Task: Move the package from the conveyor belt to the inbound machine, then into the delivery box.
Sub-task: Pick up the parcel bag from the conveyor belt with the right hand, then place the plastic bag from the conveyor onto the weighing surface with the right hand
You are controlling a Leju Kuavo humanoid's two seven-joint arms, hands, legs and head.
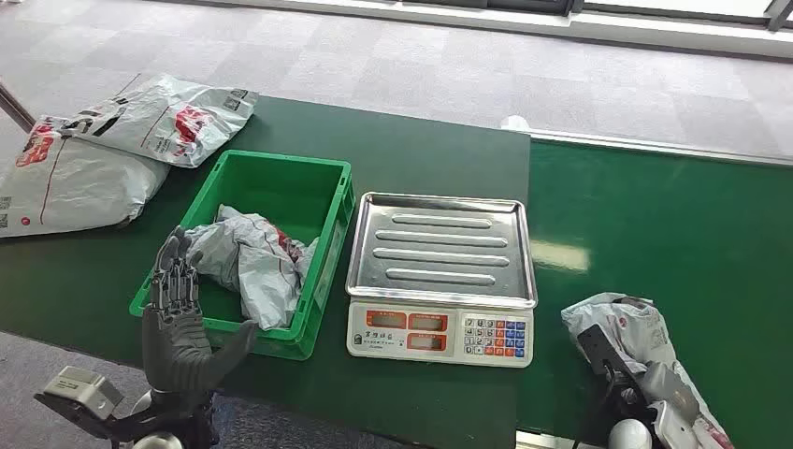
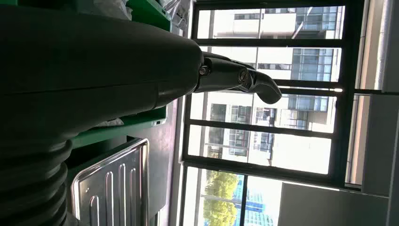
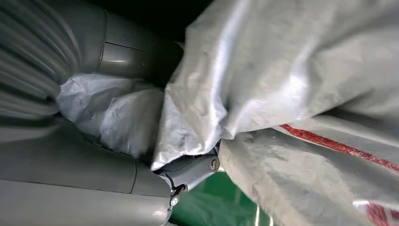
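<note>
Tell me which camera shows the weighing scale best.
The head view: the scale shows whole, steel tray bare, keypad facing the robot, beside the green crate. The left wrist view catches a corner of its tray; the right wrist view shows the grey package.

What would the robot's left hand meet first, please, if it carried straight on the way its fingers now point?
Probably the green crate: the left hand is raised, open, at the crate's near corner, fingers pointing over the rim toward the crumpled grey package inside. Depth is unclear; it may pass above.

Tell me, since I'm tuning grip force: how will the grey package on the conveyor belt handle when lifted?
Probably floppy: the grey package lies crumpled and bunches around the right robot hand. Its glossy film looks slippery. It likely sags rather than holding shape.
</note>
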